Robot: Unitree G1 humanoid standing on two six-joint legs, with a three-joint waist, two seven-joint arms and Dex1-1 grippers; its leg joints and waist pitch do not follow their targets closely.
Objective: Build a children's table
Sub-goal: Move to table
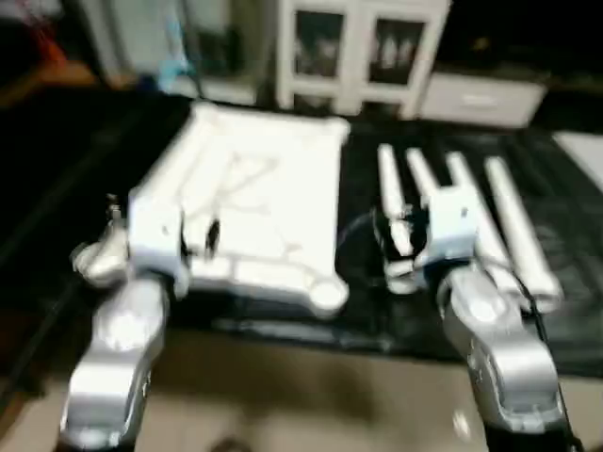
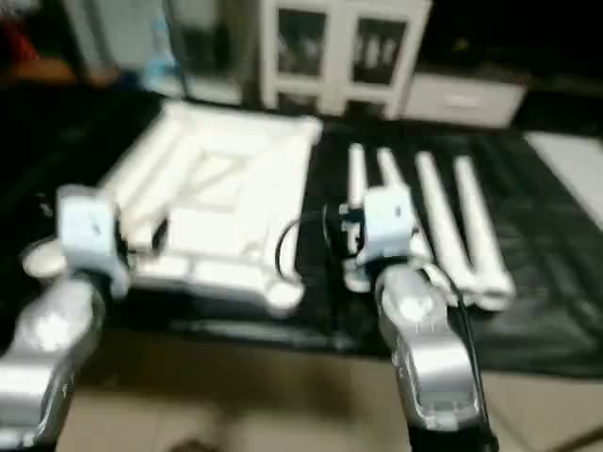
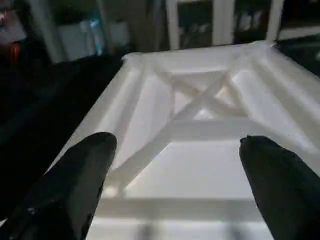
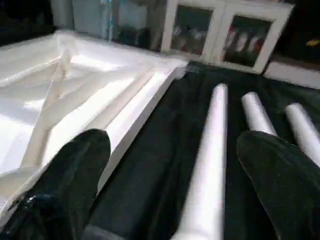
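Right gripper (image 4: 170, 180): your two black fingers stand wide apart with nothing between them; they hang above the dark mat (image 1: 377, 311), over the near part of the leg row.
Left gripper (image 3: 175, 185): fingers spread just as wide, empty, poised over the near edge of the table top (image 1: 250, 202).
Table top: lies upside down on the mat to your left, X-ribs facing up, a round corner socket (image 1: 327, 298) at the near corner next to the legs.
Legs (image 1: 471, 221): four white tapered tubes side by side on the mat, to the right of the top and apart from it.
Long axis: each leg runs away from you, roughly in line with your right fingers' pointing direction.
Nearest leg (image 4: 212, 150): the leftmost one sits between your right fingers, below them.
Nearer arm: right, by my reading; the left is over the top, not the legs.
Judgement: to close across that tube you would only need to descend; contact not yet made.
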